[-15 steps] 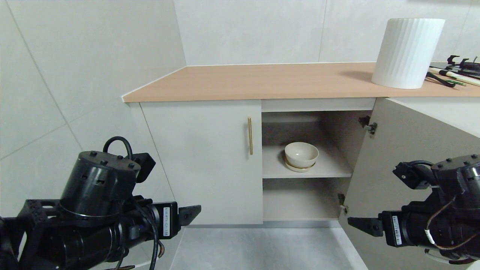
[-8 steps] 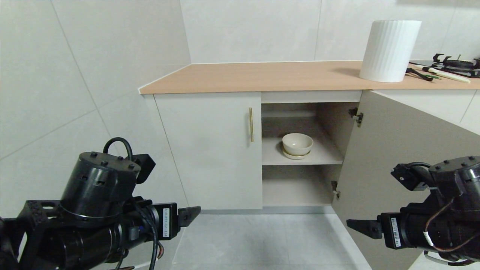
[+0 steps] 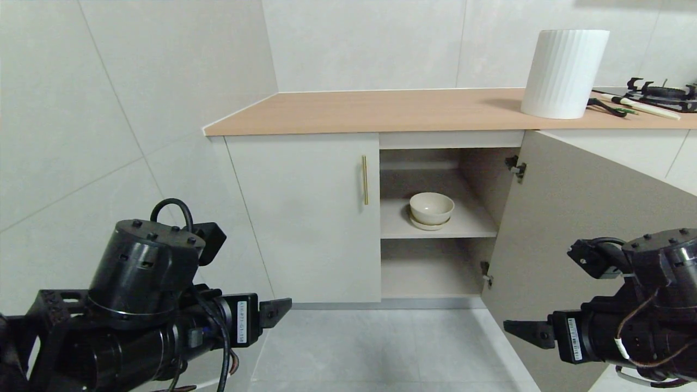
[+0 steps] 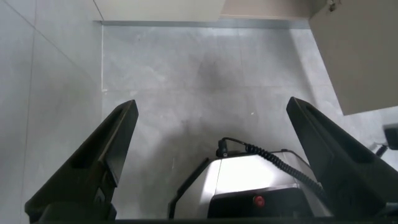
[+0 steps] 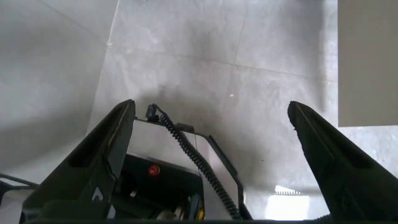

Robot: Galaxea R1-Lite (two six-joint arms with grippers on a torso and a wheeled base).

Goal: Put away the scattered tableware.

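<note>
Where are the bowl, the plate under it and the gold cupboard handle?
bowl [image 3: 432, 208]: head view, its outer wall.
plate [image 3: 427, 226]: head view, front rim below the bowl.
gold cupboard handle [image 3: 365, 179]: head view, middle of the bar.

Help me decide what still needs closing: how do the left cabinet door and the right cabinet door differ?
The left cabinet door is shut flush with the cabinet front. The right cabinet door is swung wide open. The left one shows its outer face with a gold handle, while the right one shows its inner face and hinges. The right one's opening exposes a bowl inside. Both are plain pale panels under the same wooden countertop.
</note>
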